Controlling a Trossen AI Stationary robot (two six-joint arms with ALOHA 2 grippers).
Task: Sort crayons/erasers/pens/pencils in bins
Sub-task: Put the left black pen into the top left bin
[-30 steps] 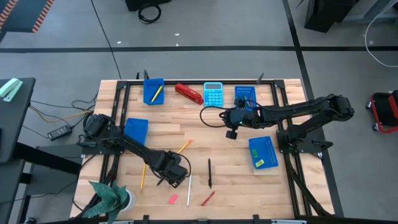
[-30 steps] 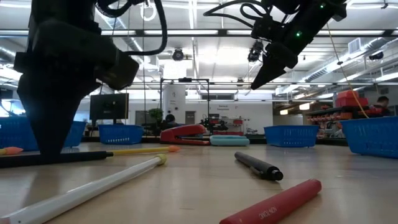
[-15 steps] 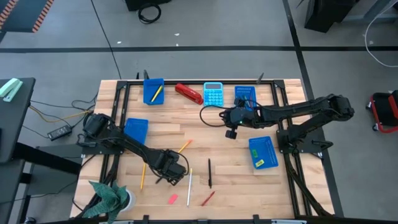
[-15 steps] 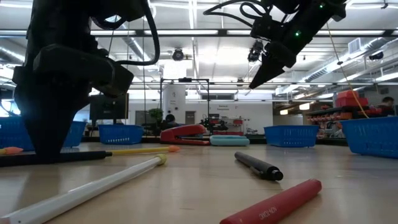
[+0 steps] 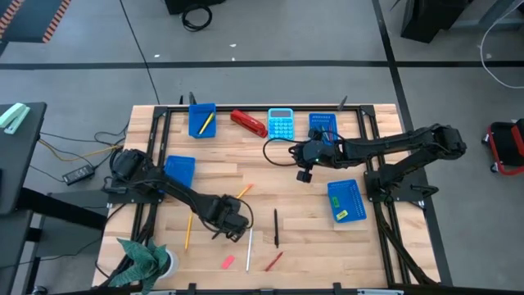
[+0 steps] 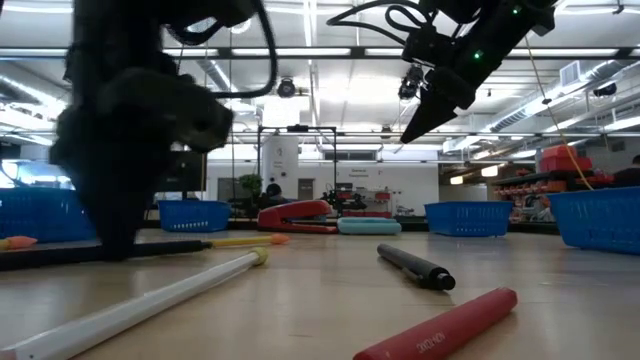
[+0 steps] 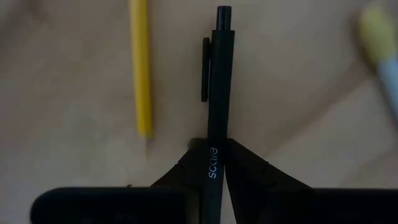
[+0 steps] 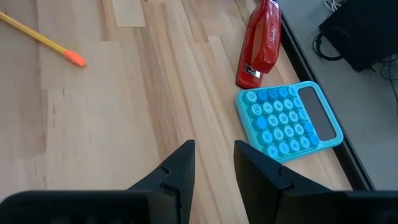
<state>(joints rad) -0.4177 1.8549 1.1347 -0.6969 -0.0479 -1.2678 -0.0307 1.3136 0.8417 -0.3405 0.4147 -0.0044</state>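
Note:
A black pen [image 7: 219, 74] with a clip lies on the wooden table between a yellow pencil [image 7: 140, 68] and a white pencil [image 5: 249, 250]. My left gripper [image 5: 225, 221] stands over it, pointing down, shut on it. Farther right lie a second black pen [image 5: 276, 228] and a red crayon [image 5: 273, 260]; a pink eraser [image 5: 228, 262] lies left of the white pencil. An orange pencil [image 5: 242, 193] lies near mid-table. My right gripper [image 5: 304, 174] hangs open above the table near the calculator, holding nothing. Four blue bins stand around: [image 5: 201, 120], [image 5: 178, 170], [image 5: 322, 124], [image 5: 345, 201]. My left gripper pinches the pen's barrel [image 7: 214, 163] between its two fingers, on the stretch behind the clip. The fingers [image 7: 249, 171] come from above, pointing down, and lie across the pen. The pen still rests on the table [image 6: 160, 247].
A red stapler [image 5: 248, 123] and a light-blue calculator [image 5: 282, 124] sit at the far edge between the bins. The far-left bin holds a yellow pencil [image 5: 206, 123]; the right bin holds a green-yellow piece [image 5: 341, 215]. A green plant [image 5: 143, 260] stands at the near left corner.
In the low view my left gripper has shifted a little toward the table's right, taking along the black pen, which stays on the table. My right gripper has kept still.

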